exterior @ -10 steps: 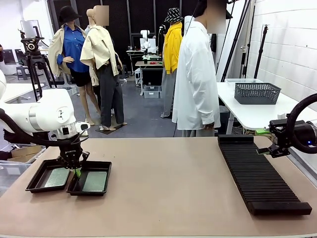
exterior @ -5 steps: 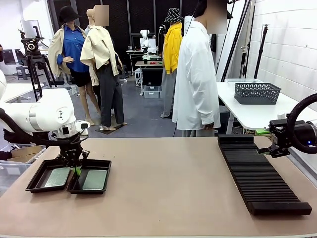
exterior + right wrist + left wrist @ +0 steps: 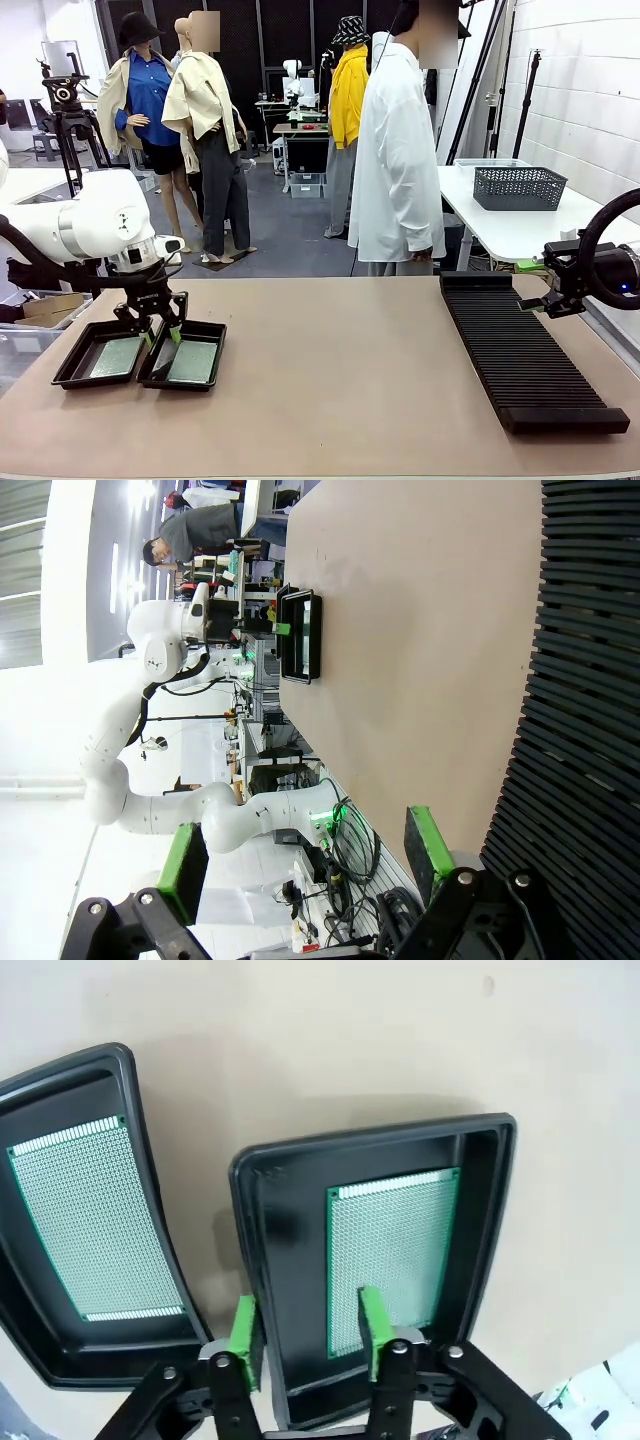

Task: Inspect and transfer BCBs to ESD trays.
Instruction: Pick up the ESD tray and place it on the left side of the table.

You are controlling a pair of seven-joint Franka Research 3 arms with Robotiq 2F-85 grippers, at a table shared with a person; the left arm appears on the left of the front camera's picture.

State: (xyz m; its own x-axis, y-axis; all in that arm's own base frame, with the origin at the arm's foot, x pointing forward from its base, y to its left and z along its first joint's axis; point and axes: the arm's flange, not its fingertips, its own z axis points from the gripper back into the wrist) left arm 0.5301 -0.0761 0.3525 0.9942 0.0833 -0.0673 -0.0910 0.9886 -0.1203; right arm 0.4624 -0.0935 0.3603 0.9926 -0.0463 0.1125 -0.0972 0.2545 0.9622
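Two ESD trays (image 3: pixel 100 378) side by side on the counter (image 3: pixel 340 390), one BCB (image 3: pixel 392 1250) flat in each. Left gripper (image 3: pixel 305 1325) hovers released, apparently just above the nearer tray's rim; right gripper (image 3: pixel 300 855) spread, empty, beside the ribbed rack (image 3: pixel 520 355).

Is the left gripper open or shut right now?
Open. The left gripper's green fingers stand apart with nothing between them, above the left edge of the right-hand tray holding a BCB.

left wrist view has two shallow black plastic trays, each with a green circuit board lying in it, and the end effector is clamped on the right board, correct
Not quite. The left end effector is open and holds nothing; its green pads hover above the nearer shallow black plastic tray, clear of the green perforated circuit board. The other tray does hold its own board. The left wrist view shows this.
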